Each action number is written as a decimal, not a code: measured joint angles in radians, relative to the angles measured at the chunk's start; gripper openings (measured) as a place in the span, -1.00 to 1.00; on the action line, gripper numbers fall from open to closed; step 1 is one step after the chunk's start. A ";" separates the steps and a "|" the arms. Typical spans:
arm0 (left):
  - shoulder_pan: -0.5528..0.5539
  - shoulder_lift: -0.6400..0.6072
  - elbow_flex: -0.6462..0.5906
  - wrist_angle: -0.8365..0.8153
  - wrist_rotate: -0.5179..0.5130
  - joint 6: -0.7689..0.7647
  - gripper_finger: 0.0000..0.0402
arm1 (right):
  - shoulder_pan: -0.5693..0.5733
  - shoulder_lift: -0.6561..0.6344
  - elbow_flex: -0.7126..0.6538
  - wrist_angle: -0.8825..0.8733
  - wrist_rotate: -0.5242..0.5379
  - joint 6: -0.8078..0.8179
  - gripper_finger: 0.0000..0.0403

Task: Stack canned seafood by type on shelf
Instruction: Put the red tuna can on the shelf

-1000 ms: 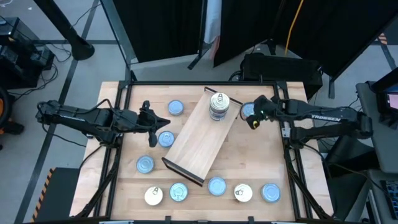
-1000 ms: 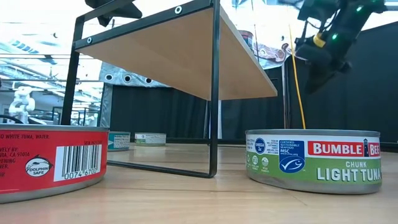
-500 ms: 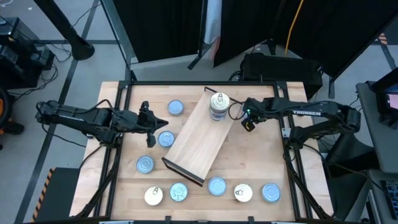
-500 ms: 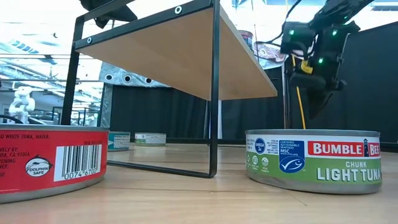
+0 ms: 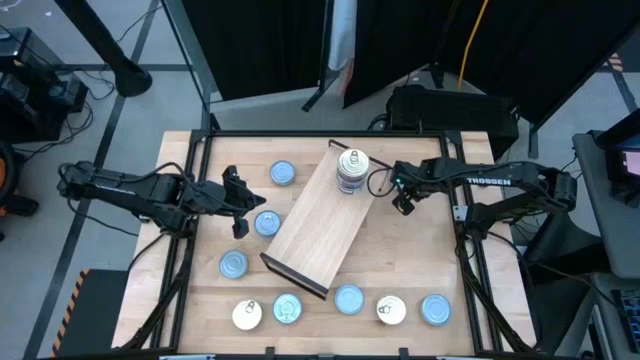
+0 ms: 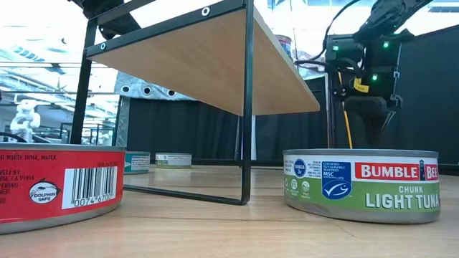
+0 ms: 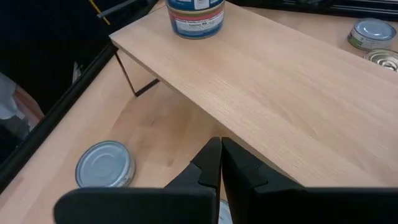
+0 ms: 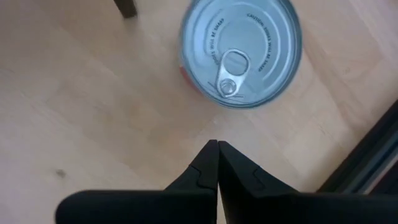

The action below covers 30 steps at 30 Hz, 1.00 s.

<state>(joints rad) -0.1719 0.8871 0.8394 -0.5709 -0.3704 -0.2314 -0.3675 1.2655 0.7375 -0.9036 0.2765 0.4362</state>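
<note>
The shelf (image 5: 322, 212) is a light-wood board on thin black legs, lying slantwise mid-table. A short stack of tins (image 5: 350, 172) stands near its far end. Other tins lie on the table: blue-topped ones (image 5: 283, 173) (image 5: 266, 223) (image 5: 233, 264) to the shelf's left and a row along the near edge (image 5: 348, 298). My right gripper (image 5: 404, 204) is shut and hovers beside a silver-topped pull-tab tin (image 8: 242, 53), right of the shelf's far end. My left gripper (image 5: 237, 222) is shut, left of the shelf, over bare table near a blue-topped tin (image 7: 106, 165).
Black frame rails run along the table's edges (image 5: 200, 150). The low view shows a red-labelled tin (image 6: 57, 186) and a green-labelled tuna tin (image 6: 362, 186) close to the near edge, with the shelf's legs (image 6: 246, 107) between them. Bare wood lies right of the shelf.
My right gripper has moved toward the shelf's far end and come down over the pull-tab tin, staying shut. My left gripper has drawn back a little toward the table's left edge. No tin has moved.
</note>
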 joint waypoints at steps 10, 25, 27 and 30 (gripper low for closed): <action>-0.041 0.000 0.000 0.000 0.000 0.002 -0.93 | 0.009 -0.029 -0.091 0.027 -0.087 0.021 -1.00; -0.040 0.000 0.000 0.010 -0.016 0.006 -0.93 | -0.130 -0.027 -0.095 0.175 -0.044 -0.035 -1.00; -0.040 0.000 0.000 0.010 -0.016 0.009 -0.93 | -0.140 -0.027 -0.095 0.190 -0.043 -0.038 -1.00; -0.040 0.000 0.000 0.010 -0.016 0.009 -0.93 | -0.148 -0.027 -0.095 0.215 -0.043 -0.041 -1.00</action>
<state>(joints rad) -0.2119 0.8875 0.8394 -0.5610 -0.3866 -0.2226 -0.5159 1.2381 0.6426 -0.6883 0.2339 0.3950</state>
